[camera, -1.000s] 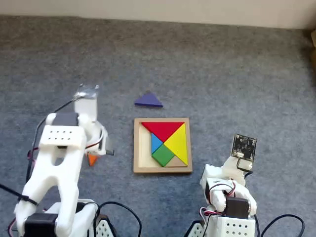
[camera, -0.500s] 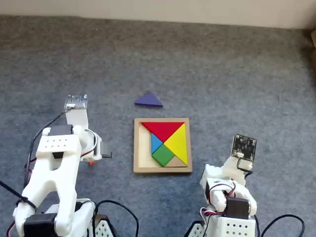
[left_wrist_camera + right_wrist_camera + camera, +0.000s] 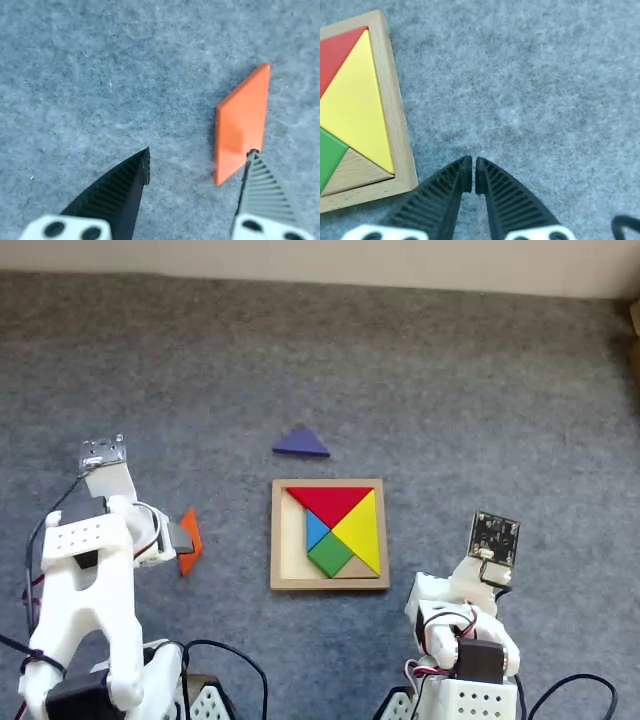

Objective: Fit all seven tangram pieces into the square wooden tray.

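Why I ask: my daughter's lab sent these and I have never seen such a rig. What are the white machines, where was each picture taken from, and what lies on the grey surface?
These are two small white robot arms, the left arm and the right arm, side by side on a grey carpet. The high view looks down from a fixed camera. The other two pictures come from a camera on each arm's wrist, looking along its tool. The square wooden tray already holds several coloured pieces. A purple triangle and an orange piece lie loose on the carpet. The left tool is open, with the orange piece beside one fingertip and not gripped. The right tool is shut on nothing, over the carpet beside the tray.
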Motion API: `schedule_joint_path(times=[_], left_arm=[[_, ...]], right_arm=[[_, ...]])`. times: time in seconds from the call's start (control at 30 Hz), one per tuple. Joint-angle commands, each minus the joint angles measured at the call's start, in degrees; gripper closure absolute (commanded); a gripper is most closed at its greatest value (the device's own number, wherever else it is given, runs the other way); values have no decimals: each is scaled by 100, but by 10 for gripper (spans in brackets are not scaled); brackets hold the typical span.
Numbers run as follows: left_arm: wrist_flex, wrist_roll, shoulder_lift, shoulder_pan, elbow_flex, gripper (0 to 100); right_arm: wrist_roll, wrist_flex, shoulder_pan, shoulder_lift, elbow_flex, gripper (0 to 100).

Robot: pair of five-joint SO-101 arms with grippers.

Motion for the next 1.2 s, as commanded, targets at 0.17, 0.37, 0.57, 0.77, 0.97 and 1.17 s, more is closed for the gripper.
schedule_joint_path(times=[0.17, 0.37, 0.57, 0.77, 0.97, 1.17], left_arm=[[-519, -44, -171, 295, 224, 706], [-545, -53, -136, 523, 251, 736], [-369, -44, 998, 523, -514, 741], [457, -18, 2642, 523, -1991, 743], [941, -18, 3705, 778, -3002, 843], [914, -18, 3802, 1015, -3169, 853]], right_arm=[[35, 48, -57, -127, 778, 965], [35, 48, -57, -127, 778, 965], [35, 48, -57, -127, 778, 965], [35, 48, -57, -127, 778, 965], [35, 48, -57, -127, 778, 965], [35, 48, -57, -127, 778, 965]])
